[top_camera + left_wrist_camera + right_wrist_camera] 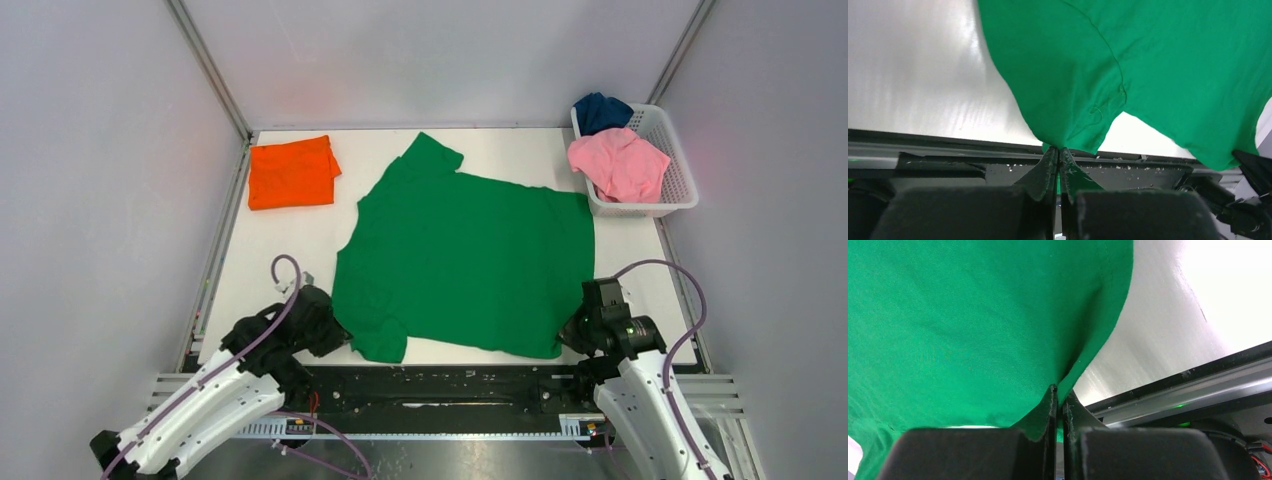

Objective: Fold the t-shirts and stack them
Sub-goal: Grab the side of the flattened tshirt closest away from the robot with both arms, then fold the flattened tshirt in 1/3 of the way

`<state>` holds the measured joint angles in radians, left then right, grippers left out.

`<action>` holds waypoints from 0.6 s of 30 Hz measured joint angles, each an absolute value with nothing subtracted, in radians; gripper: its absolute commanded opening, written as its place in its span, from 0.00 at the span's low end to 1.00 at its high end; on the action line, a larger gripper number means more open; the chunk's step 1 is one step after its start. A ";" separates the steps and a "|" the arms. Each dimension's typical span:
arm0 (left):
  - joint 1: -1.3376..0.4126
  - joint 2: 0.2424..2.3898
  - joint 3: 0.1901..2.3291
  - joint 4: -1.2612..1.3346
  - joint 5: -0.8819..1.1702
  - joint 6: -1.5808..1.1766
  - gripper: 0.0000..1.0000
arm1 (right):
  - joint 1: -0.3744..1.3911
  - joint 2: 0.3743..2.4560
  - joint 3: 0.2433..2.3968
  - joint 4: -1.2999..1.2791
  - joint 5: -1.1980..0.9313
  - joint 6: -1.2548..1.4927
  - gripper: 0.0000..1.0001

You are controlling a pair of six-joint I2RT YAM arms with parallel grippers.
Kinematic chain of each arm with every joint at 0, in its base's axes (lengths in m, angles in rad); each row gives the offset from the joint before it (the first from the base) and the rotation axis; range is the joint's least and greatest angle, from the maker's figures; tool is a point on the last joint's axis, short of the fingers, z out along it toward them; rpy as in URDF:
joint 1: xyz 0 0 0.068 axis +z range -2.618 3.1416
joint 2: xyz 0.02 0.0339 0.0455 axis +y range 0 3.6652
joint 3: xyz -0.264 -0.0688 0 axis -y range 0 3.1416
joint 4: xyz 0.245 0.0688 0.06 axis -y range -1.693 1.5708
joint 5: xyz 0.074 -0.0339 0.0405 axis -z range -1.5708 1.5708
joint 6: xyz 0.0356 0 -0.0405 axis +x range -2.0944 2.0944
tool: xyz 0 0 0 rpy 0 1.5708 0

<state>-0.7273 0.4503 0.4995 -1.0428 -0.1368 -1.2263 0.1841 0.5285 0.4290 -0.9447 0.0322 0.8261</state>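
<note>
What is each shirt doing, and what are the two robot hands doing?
green t-shirt: spread flat, not folded.
orange t-shirt: folded, lying far left.
pink t-shirt: crumpled in the white basket.
navy t-shirt: crumpled behind it, same basket.
left gripper: shut on the green t-shirt's sleeve.
right gripper: shut on its near corner.

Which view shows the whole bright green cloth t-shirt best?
Top external: the bright green cloth t-shirt lies spread out in full. The wrist views show only near corners pinched by the left gripper and right gripper.

top: high, looks down on table (290,245) | wrists: close, share green t-shirt (470,260)
</note>
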 measured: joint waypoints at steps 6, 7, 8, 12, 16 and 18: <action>-0.727 0.696 0.534 -0.847 -0.072 -1.119 0.00 | 0.184 0.607 0.433 -0.907 -0.011 0.786 0.05; -0.727 0.745 0.557 -0.820 -0.067 -1.100 0.00 | 0.184 0.629 0.439 -0.900 -0.019 0.780 0.06; -0.724 0.809 0.593 -0.786 -0.059 -1.073 0.00 | 0.184 0.652 0.447 -0.892 -0.025 0.773 0.06; -0.688 1.012 0.747 -0.671 -0.042 -0.984 0.00 | 0.183 0.719 0.488 -0.859 -0.039 0.748 0.07; -0.609 1.188 0.888 -0.583 -0.027 -0.909 0.00 | 0.170 0.793 0.556 -0.835 -0.047 0.712 0.07; -0.565 1.276 0.962 -0.570 -0.014 -0.871 0.00 | 0.146 0.844 0.595 -0.816 -0.052 0.690 0.07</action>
